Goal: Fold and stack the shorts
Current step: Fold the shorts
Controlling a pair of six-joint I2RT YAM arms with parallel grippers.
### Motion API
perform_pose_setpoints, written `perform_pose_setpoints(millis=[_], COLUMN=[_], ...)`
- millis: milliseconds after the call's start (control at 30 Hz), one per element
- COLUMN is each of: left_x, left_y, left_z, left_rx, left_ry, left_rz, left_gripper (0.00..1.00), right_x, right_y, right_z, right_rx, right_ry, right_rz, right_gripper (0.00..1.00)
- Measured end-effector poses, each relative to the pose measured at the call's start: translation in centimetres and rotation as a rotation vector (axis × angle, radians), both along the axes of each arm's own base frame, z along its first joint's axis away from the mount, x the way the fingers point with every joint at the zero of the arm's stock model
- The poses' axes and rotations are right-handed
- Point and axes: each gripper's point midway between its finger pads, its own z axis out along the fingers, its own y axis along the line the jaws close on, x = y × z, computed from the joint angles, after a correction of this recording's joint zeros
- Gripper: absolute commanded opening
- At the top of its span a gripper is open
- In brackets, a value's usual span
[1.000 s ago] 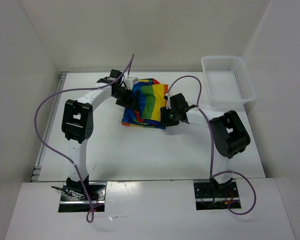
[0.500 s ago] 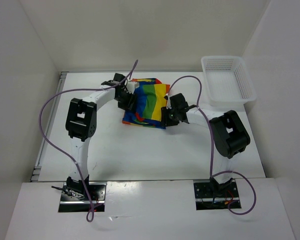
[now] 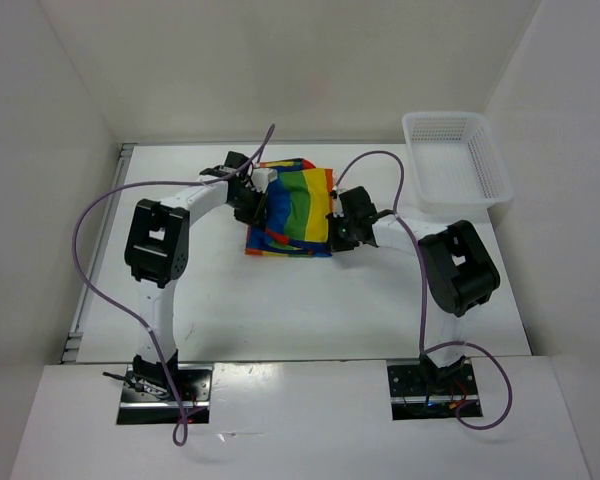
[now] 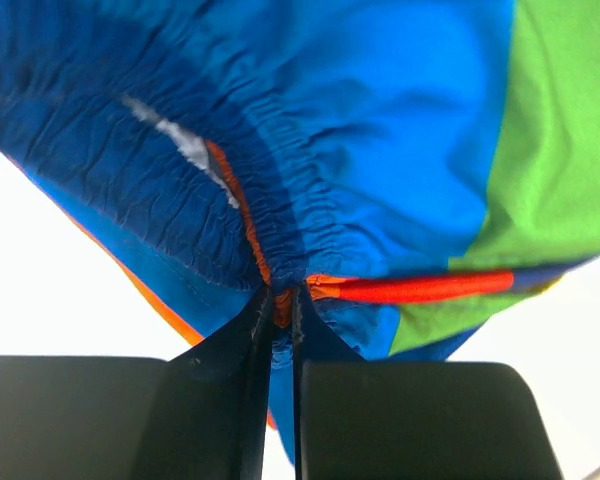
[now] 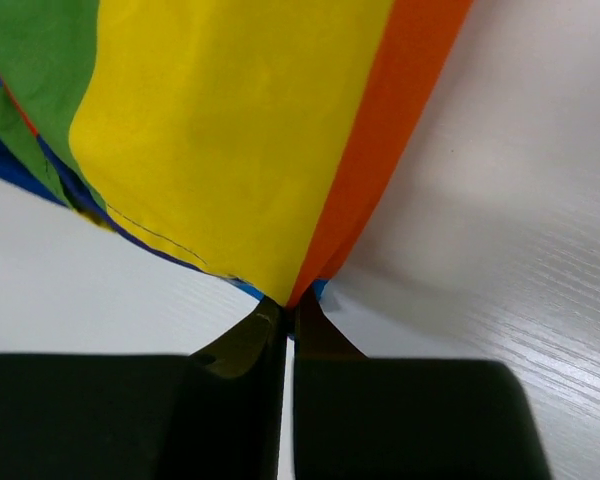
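Observation:
The rainbow-striped shorts (image 3: 293, 205) lie in a folded bundle at the middle of the table. My left gripper (image 3: 253, 203) is shut on their left edge; in the left wrist view the fingers (image 4: 280, 305) pinch gathered blue waistband fabric (image 4: 310, 150) with an orange seam. My right gripper (image 3: 334, 230) is shut on the shorts' right edge. In the right wrist view its tips (image 5: 290, 308) clamp the corner where the yellow and orange stripes (image 5: 230, 140) meet. The fabric rises from both grips.
A white mesh basket (image 3: 452, 160) stands at the back right of the table (image 3: 280, 300). White walls enclose the table on three sides. Purple cables loop from both arms.
Both grippers have closed onto the shorts' edges. The left gripper moved slightly down toward the table, and the shorts have flattened and squared up a little.

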Motion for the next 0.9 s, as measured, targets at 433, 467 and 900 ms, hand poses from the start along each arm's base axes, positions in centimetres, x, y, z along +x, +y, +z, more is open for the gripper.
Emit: perform_pose_setpoints(millis=[433, 467, 900], left_x=[-7.8, -8.3, -11.5], left_y=[1.4, 1.3, 3.2], left_z=[-0.3, -0.3, 0.7], left_rx=[-0.025, -0.032, 0.024], left_ry=[0.212, 0.226, 0.304], left_rz=[-0.009, -0.012, 0.009], left_gripper=[0.03, 0.03, 0.62], right_x=[-5.2, -5.7, -7.7], right_y=[-0.1, -0.1, -1.1], right_z=[1.9, 2.0, 2.7], right_rx=[0.063, 0.071, 0.020], right_ry=[0.021, 0.030, 0.046], right_rz=[0.147, 0.162, 0.267], right_gripper=[0.00, 0.00, 0.68])
